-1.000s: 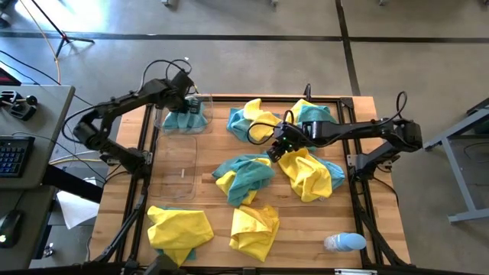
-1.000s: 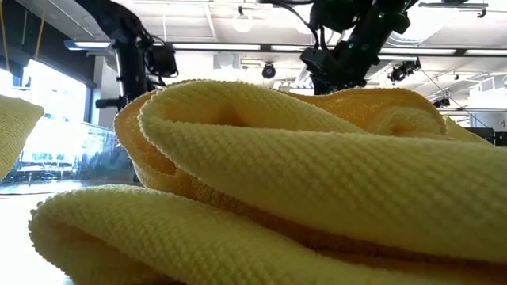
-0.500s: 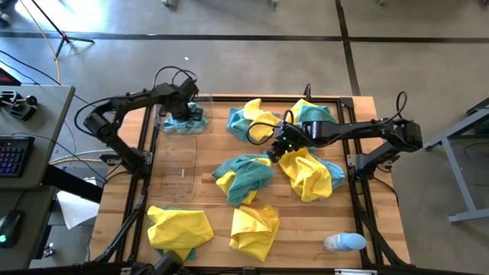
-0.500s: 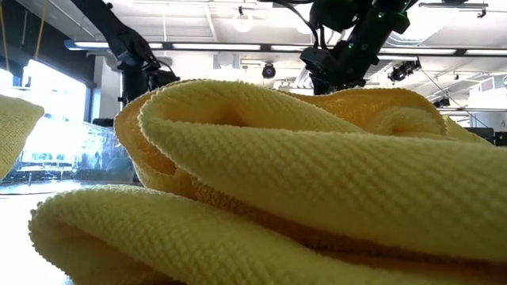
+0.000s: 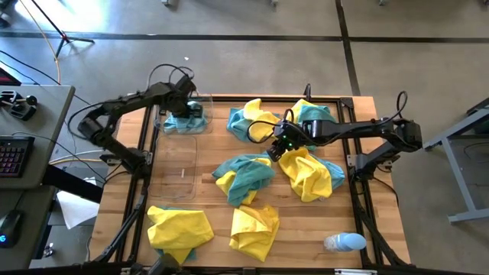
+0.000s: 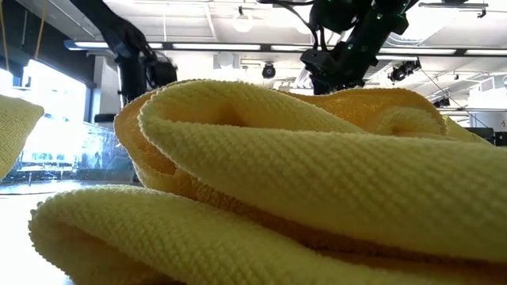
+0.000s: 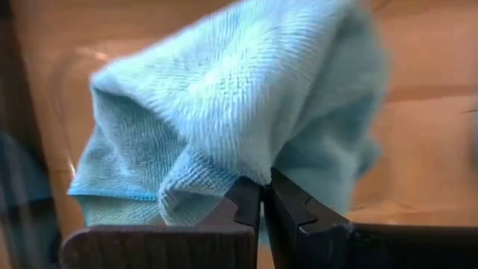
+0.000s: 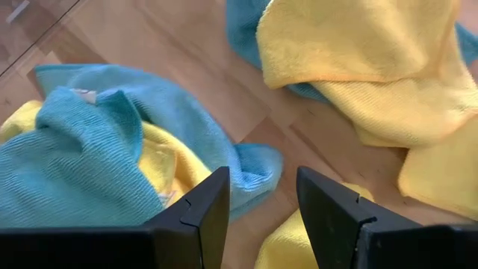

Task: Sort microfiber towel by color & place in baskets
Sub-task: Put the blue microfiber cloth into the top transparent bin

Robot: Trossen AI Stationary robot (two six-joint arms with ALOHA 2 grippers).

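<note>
My left gripper (image 7: pixel 263 202) is pinched together on a teal towel (image 7: pixel 224 112), holding a fold of it above the far clear basket (image 5: pixel 200 103) at the left back corner of the surface (image 5: pixel 306 221). A second ago this gripper sat a little farther back over the basket, half a second ago it was slightly forward, and now it has drifted back a touch, with its fingers fully closing in that time. My judgement is that the teal towel is at its basket but not yet let go, so dropping it is the step in hand.

My right gripper (image 5: pixel 276 148) hangs with its fingers apart and empty, above the middle of the surface, between a yellow towel (image 5: pixel 306 172) and a teal-and-yellow heap (image 5: pixel 244 176). It has not moved over the last second.

The near clear basket (image 5: pixel 179 164) lies just in front of the far one, and I see no towel in it. More yellow towels (image 5: pixel 179 229) lie along the front edge, and more mixed ones at the back. A pale blue-and-white object (image 5: pixel 345 243) rests near the front right corner.

From the low camera, a yellow towel fills most of the lower part of the picture.

No brands, labels or writing can be read anywhere.
</note>
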